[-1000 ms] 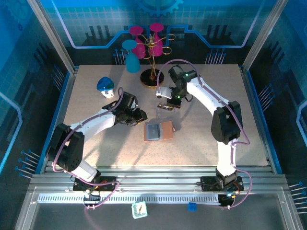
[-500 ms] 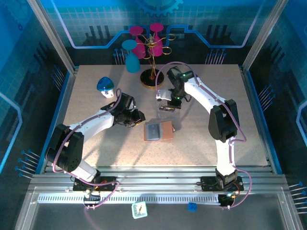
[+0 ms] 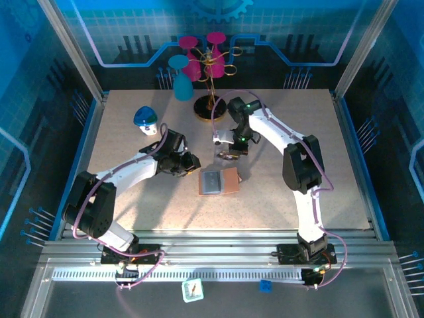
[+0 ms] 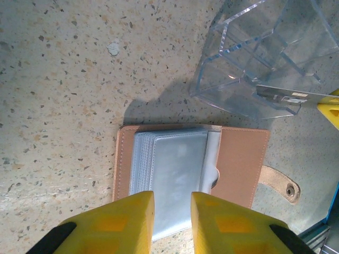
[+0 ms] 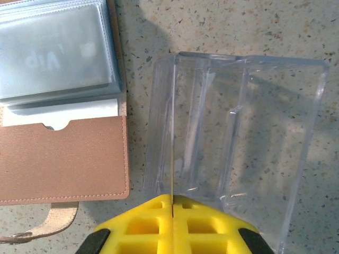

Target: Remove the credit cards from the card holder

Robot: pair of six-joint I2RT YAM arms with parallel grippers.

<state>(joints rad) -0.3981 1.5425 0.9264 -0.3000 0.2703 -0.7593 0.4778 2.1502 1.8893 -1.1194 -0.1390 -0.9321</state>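
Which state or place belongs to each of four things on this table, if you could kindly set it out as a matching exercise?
1 card holder
2 clear box
3 left gripper
4 right gripper

A shut on a card
B see-through, beside the card holder
C lying open on the table
D open, over the card holder

Pairs: 1-C, 2-B, 3-D, 4-A

Left arm (image 3: 132, 169) reaches forward and inward, wrist tipped down, left gripper (image 4: 172, 219) hovering with jaws a narrow gap apart, nothing between them; right arm (image 3: 278, 132) arches over, right gripper (image 5: 172, 203) pointing down, jaws pinched tight on a credit card (image 4: 286, 96)
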